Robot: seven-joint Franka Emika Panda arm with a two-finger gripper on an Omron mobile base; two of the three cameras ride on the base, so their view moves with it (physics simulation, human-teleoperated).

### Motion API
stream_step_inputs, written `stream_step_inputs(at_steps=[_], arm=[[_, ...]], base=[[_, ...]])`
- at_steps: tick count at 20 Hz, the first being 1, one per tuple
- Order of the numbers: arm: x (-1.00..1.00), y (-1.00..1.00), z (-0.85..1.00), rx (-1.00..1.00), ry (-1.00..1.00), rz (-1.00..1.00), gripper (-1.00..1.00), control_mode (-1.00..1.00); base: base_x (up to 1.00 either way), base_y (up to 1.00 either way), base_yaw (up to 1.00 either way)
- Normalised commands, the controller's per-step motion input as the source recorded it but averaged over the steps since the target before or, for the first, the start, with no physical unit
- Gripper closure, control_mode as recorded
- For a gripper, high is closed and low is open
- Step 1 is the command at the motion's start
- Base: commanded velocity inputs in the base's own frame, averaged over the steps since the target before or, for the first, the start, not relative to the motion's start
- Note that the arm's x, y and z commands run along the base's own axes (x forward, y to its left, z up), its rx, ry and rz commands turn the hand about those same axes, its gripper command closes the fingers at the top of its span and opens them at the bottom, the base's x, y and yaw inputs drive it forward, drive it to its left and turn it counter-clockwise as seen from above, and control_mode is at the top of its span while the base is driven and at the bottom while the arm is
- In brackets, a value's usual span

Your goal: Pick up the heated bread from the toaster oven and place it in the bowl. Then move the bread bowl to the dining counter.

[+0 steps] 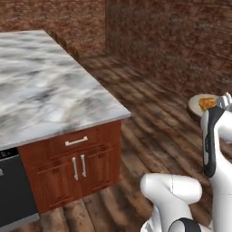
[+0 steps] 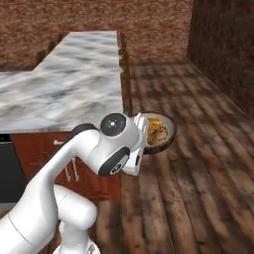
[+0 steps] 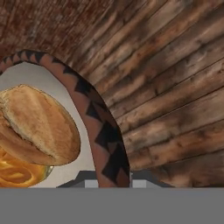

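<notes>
Your claw (image 3: 113,183) was pinching the bowl (image 3: 105,131) by its rim, out over the wooden floor (image 3: 175,87), bread (image 3: 39,127) inside. I'd say a jolt while driving could have tipped it, spilling everything.

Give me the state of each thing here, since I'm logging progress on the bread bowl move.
bowl: lifted above the wooden floor, carried by its rim.
heated bread: lying inside the bowl.
gripper: fingers straddle the bowl's rim, shut on it.
cabinet doors: closed.
drawer: closed.
</notes>
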Motion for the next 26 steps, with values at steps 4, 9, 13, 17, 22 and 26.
stream_step_inputs(at_steps=[4, 9, 13, 17, 22, 26], arm=[[0.00, 0.00, 0.00, 0.00, 0.00, 0.00, 1.00, 1.00], [0.00, 0.00, 0.00, 0.00, 0.00, 0.00, 1.00, 1.00], [0.00, 0.00, 0.00, 0.00, 0.00, 0.00, 1.00, 1.00], [0.00, 0.00, 0.00, 0.00, 0.00, 0.00, 1.00, 1.00], [0.00, 0.00, 0.00, 0.00, 0.00, 0.00, 1.00, 1.00], [0.00, 0.00, 0.00, 0.00, 0.00, 0.00, 1.00, 1.00]], base=[[1.00, -1.00, 0.00], [1.00, -1.00, 0.00], [1.00, -1.00, 0.00], [1.00, -1.00, 0.07], [1.00, -1.00, 0.22], [1.00, -0.44, 0.55]])
